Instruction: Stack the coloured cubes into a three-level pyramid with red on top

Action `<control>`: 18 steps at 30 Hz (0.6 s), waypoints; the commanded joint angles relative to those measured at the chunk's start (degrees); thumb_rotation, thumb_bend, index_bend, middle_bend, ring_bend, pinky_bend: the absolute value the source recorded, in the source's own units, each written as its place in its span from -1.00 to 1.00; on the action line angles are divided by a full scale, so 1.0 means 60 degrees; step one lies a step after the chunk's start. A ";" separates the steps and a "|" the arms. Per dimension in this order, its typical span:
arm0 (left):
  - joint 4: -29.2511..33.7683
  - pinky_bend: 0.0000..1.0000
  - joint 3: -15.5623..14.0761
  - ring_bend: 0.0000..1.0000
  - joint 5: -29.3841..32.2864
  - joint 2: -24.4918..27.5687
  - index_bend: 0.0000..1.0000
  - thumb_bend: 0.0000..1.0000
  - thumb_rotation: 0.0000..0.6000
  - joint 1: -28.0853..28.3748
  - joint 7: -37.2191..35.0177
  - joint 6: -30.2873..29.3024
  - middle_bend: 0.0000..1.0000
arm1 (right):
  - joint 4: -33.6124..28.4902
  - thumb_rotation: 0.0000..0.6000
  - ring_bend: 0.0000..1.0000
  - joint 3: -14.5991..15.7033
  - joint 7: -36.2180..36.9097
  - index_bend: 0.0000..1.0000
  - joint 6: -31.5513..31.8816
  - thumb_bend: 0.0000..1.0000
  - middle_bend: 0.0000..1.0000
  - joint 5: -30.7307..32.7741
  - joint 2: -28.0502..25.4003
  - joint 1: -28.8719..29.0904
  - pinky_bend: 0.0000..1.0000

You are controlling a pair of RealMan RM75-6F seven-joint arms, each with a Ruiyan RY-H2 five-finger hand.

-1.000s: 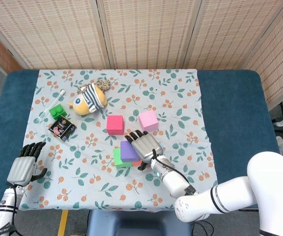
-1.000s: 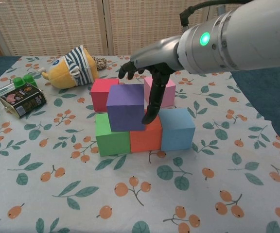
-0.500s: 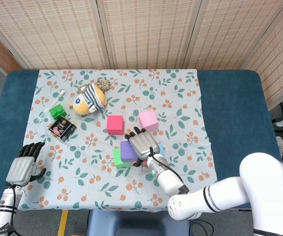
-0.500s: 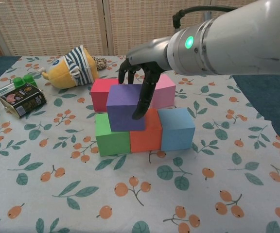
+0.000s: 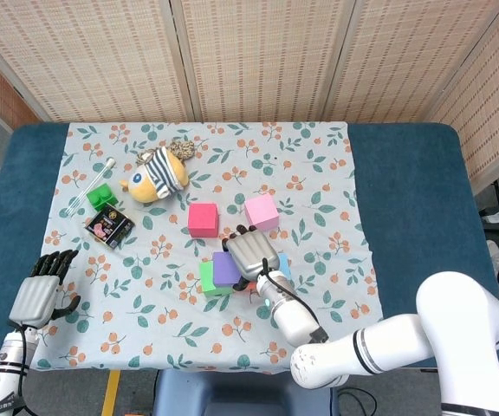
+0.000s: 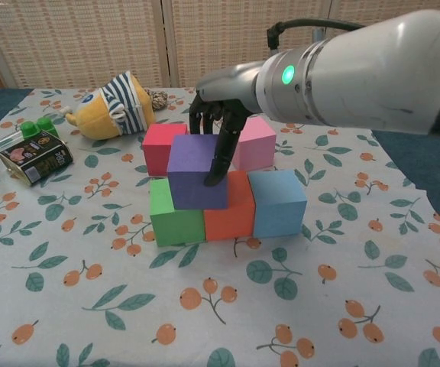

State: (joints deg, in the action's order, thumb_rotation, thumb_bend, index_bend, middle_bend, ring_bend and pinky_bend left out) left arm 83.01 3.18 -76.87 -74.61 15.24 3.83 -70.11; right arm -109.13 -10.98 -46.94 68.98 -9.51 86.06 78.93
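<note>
1. Your right hand (image 6: 218, 122) is over the purple cube (image 6: 195, 170), fingers curled down across its top and right face. It touches the cube; whether it grips or merely presses, you cannot tell from either view.
2. The purple cube sits on the second level, straddling the green cube (image 6: 174, 216) and the orange cube (image 6: 231, 215), and turned slightly off square to them.
3. Bottom row, chest view, left to right: green, orange, blue cube (image 6: 279, 202), all touching side by side on the floral cloth (image 6: 128, 306).
4. The red cube (image 6: 159, 147) stands on the cloth just behind the stack, to the left. The pink cube (image 6: 255, 144) stands just behind, to the right. Neither is on the stack.
5. Your left hand (image 5: 40, 293) is at the near left edge of the worktop (image 5: 405, 199), well apart from the cubes, fingers loosely spread and holding nothing.
6. Far left of the cloth: a striped plush toy (image 6: 117, 103) lying on its side, a small dark packet (image 6: 35, 157) and a small green block (image 6: 38, 126) beside it.
</note>
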 commanded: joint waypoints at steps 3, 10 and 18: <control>-0.0004 -0.85 -0.0004 -0.93 -0.0008 0.0010 -1.00 -0.30 1.00 -0.0006 -0.0003 -0.0008 -0.90 | 0.0046 1.00 -0.70 -0.0093 -0.0042 -0.20 0.0007 -0.90 -0.37 -0.0111 0.0047 -0.0110 -0.53; 0.0005 -0.85 -0.0010 -0.93 0.0008 0.0005 -1.00 -0.30 1.00 0.0000 0.0033 0.0021 -0.90 | 0.0022 1.00 -0.66 -0.0207 -0.0121 -0.14 -0.0031 -0.75 -0.34 -0.0229 0.0014 -0.0265 -0.48; 0.0031 -0.85 -0.0006 -0.93 0.0020 0.0005 -1.00 -0.30 1.00 -0.0009 0.0096 0.0000 -0.90 | -0.0190 1.00 -0.66 -0.0372 -0.0192 -0.11 -0.0623 -0.67 -0.33 -0.0160 -0.0503 -0.0372 -0.48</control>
State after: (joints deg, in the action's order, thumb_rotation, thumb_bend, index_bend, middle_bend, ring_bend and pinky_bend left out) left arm 83.18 3.14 -76.75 -74.58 15.19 4.42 -70.10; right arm -109.90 -13.02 -47.96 65.95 -10.64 83.72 76.83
